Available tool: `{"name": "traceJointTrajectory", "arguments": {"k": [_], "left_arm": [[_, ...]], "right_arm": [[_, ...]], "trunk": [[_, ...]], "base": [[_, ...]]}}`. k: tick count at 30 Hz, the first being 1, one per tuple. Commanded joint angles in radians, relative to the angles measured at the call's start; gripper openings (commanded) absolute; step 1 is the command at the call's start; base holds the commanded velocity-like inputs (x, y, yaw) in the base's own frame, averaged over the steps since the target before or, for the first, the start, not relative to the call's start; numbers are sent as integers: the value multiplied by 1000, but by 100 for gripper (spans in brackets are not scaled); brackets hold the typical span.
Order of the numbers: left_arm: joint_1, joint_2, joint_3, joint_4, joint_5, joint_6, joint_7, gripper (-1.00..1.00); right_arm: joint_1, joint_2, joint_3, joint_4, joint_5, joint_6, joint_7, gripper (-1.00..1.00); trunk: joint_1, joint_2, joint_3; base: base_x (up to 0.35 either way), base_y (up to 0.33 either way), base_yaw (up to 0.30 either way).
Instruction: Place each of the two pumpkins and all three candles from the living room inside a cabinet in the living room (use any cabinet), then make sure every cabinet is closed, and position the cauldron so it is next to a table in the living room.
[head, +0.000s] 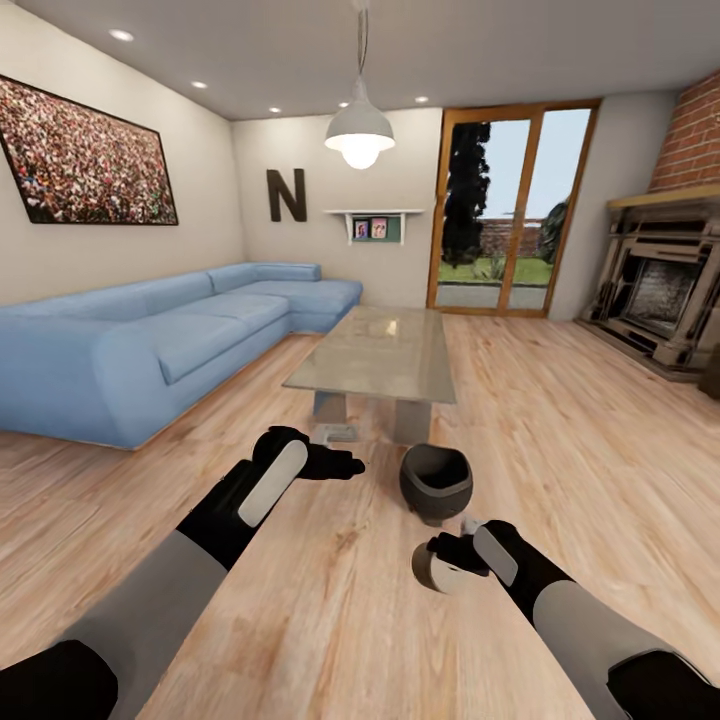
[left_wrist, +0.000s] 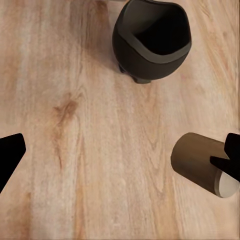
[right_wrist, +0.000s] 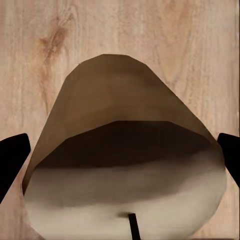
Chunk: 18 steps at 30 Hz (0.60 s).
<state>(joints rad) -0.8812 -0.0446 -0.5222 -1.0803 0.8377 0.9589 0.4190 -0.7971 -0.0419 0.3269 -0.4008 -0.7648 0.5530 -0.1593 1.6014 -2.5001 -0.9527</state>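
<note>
We see one tan candle (head: 440, 572) lying sideways, pale flat end and short dark wick facing the right wrist camera, lower centre-right of the head frame, clamped in our right gripper (head: 446, 560). Dark round cauldron (head: 436, 482) stands upright on the floor mid-frame, just beside the glass table (head: 383, 352).

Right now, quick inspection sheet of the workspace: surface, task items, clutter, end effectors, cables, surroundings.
Surface: bare wooden floor.
Job's things: cauldron upright on the floor beside the glass coffee table, apart from it; one candle, wick end toward the right wrist camera. Pumpkins, cabinet: nothing seen.
Clutter: nothing seen.
End effectors: right end effector shut on the candle; left end effector open, holding nothing.
Cables: nothing seen.
Surroundings: blue sofa, fireplace, glass door, pendant lamp.
</note>
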Motion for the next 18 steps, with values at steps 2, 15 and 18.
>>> {"name": "traceJointTrajectory", "arguments": {"k": [2, 15, 18], "left_arm": [[-1, 0, -1, -1, 11, 1, 10, 100], [-1, 0, -2, 0, 9, 1, 11, 100], [-1, 0, -2, 0, 9, 1, 10, 100]], "right_arm": [[-1, -1, 7, -3, -11, 2, -8, -100], [-1, -3, 6, -3, -12, 3, -8, -100], [-1, -3, 6, -3, -12, 2, -8, -100]], "trunk": [[0, 0, -1], [0, 0, -1], [0, 0, -1]], "base": [[0, 0, -295], [0, 0, -295], [0, 0, -295]]}}
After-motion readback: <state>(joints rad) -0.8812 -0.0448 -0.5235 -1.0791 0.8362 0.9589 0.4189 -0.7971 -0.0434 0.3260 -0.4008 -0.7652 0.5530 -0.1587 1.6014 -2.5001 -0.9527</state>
